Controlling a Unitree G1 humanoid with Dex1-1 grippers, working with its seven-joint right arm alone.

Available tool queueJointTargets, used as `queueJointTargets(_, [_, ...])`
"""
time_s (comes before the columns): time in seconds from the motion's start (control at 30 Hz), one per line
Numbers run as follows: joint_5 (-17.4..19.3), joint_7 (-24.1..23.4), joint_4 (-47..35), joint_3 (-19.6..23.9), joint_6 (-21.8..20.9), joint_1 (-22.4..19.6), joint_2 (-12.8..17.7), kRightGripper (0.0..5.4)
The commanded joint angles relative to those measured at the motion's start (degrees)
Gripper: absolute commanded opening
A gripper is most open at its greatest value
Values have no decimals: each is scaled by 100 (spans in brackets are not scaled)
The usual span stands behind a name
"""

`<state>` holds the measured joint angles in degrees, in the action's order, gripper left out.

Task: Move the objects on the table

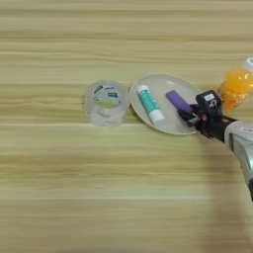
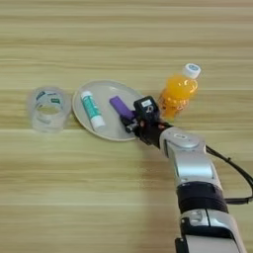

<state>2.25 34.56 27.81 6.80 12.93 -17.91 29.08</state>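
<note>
Nearest the viewer, the silver forearm is seen entering from about five o'clock, with a dark cable trailing off to the right. At its end the black two-fingered pincer sits over the near right rim of the shallow round pale plate. Its fingers are clamped on the purple block, though they merge with the dark shapes around them.

Held between the pincer tips, jutting out at roughly ten o'clock from them, the small flat purple rectangular block is found lying on the plate. It is judged light, stiff and smooth; being thin, it would be best taken across its narrow sides. At nine o'clock from the block, the white-and-teal cylindrical glue stick lies on its side on the same plate; it is judged light, hard and prone to rolling, so a hold across the barrel's middle is suggested.

Left of the plate, apart from it, a clear roll of tape rests on the surface.

Furthest away, at two o'clock from the pincer, the small orange-drink bottle with a white cap stands upright on the wide light wooden surface, striped with pale-brown grain. It is judged heavier, slippery and slightly yielding.
</note>
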Motion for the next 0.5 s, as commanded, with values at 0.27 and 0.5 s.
queueJointTargets(0.27, [-34,26,108,-98,-279,-593,164,142])
queueJointTargets(0.5, [20,32,-131,-65,-284,-485,160,219])
